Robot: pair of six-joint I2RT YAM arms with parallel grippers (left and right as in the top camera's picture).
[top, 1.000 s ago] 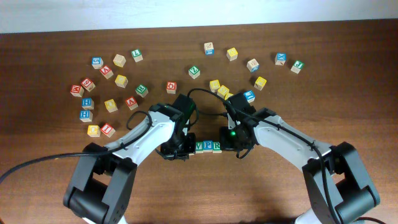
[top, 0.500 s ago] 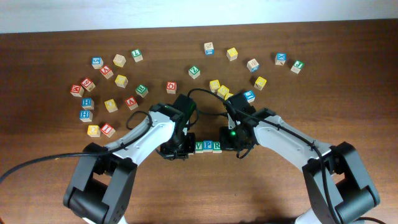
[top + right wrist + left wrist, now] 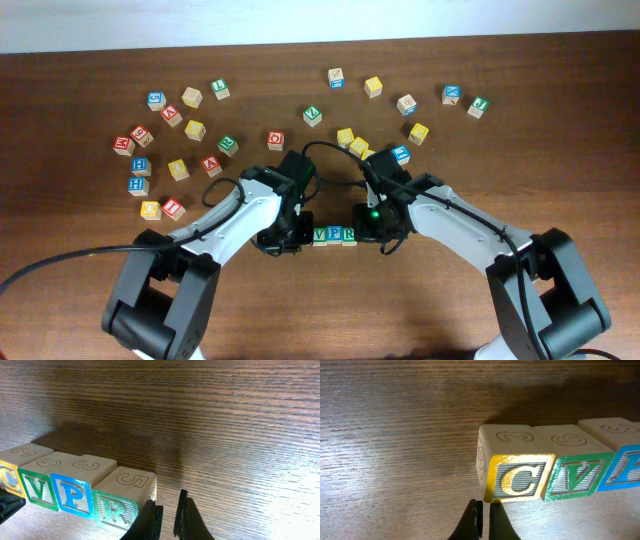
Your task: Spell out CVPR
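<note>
Nothing shifted, pale-wood CVPR cubes [image 3: 75,487], grained table [image 3: 225,420].

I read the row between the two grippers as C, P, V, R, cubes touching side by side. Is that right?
Not quite. The order is C cube, V cube, P cube, R cube: V comes before P. The right wrist view shows it. The cubes do sit touching, side by side.

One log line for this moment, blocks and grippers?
row: C block, V block, P block, R block touching | left gripper: shut, at C | right gripper: shut, at R
</note>
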